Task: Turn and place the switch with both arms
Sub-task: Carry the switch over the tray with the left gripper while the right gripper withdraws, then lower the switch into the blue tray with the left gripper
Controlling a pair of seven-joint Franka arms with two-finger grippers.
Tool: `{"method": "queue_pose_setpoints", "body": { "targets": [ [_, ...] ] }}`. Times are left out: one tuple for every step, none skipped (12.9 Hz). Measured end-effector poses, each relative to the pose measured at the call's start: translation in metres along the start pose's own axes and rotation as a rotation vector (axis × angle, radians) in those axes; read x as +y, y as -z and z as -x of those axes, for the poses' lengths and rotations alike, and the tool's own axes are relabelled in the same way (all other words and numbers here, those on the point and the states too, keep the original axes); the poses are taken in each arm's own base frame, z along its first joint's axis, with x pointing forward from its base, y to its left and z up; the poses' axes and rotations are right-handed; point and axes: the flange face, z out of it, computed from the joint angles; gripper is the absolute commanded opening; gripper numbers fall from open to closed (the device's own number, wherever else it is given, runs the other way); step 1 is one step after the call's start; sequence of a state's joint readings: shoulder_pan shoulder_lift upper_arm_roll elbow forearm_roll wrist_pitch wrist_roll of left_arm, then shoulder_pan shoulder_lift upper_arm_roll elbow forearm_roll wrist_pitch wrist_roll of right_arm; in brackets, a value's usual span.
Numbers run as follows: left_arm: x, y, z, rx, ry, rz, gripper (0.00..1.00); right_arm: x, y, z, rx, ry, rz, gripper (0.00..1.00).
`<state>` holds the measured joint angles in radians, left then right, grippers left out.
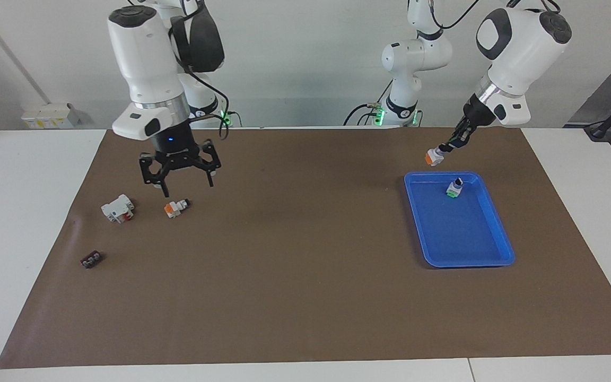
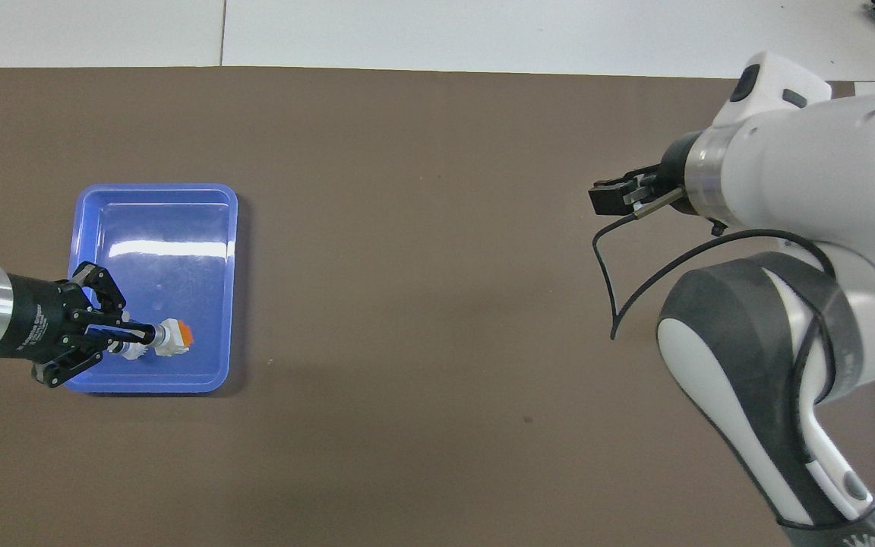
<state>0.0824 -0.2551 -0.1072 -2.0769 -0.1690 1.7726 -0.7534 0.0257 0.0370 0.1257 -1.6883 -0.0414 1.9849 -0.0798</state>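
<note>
My left gripper [image 1: 446,148] is shut on the black knob of a switch [image 1: 435,156] with an orange base. It holds it in the air over the blue tray's [image 1: 475,249] edge nearest the robots. In the overhead view this gripper [image 2: 143,334] and its switch [image 2: 173,336] lie over the tray [image 2: 156,220]. A second switch [image 1: 454,188], green at its base, stands in the tray. A third switch [image 1: 176,207], with an orange base, lies on the brown mat. My right gripper [image 1: 188,188] hangs open high over the mat, without touching that switch. Overhead, the right gripper [image 2: 614,199] and arm hide that switch.
A white block with red parts [image 1: 118,208] lies beside the switch on the mat, toward the right arm's end. A small dark strip [image 1: 92,259] lies farther from the robots. The left arm's green-lit base stands at the table's robot end.
</note>
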Motion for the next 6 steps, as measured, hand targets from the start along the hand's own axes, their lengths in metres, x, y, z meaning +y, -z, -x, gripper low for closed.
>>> {"method": "queue_pose_setpoints", "body": {
  "targets": [
    [-0.002,0.000,-0.002,0.012,-0.115,-0.016,0.00,0.020,0.016,0.007,-0.035,-0.034,0.009,1.00],
    [-0.003,-0.002,-0.002,0.015,-0.234,-0.027,0.00,0.035,0.037,0.013,-0.064,-0.061,0.014,1.00],
    [-0.005,-0.007,-0.002,0.007,-0.346,-0.037,0.00,0.046,0.059,0.018,-0.081,-0.084,0.018,1.00],
    [-0.007,-0.014,-0.002,-0.007,-0.437,-0.046,0.00,0.056,0.078,0.025,-0.093,-0.109,0.021,1.00],
    [-0.010,-0.023,-0.002,-0.021,-0.517,-0.058,0.00,0.066,0.092,0.034,-0.107,-0.143,0.024,1.00],
    [-0.012,-0.031,-0.003,-0.025,-0.580,-0.066,0.00,0.076,0.098,0.042,-0.128,-0.182,0.025,1.00]
  ]
}}
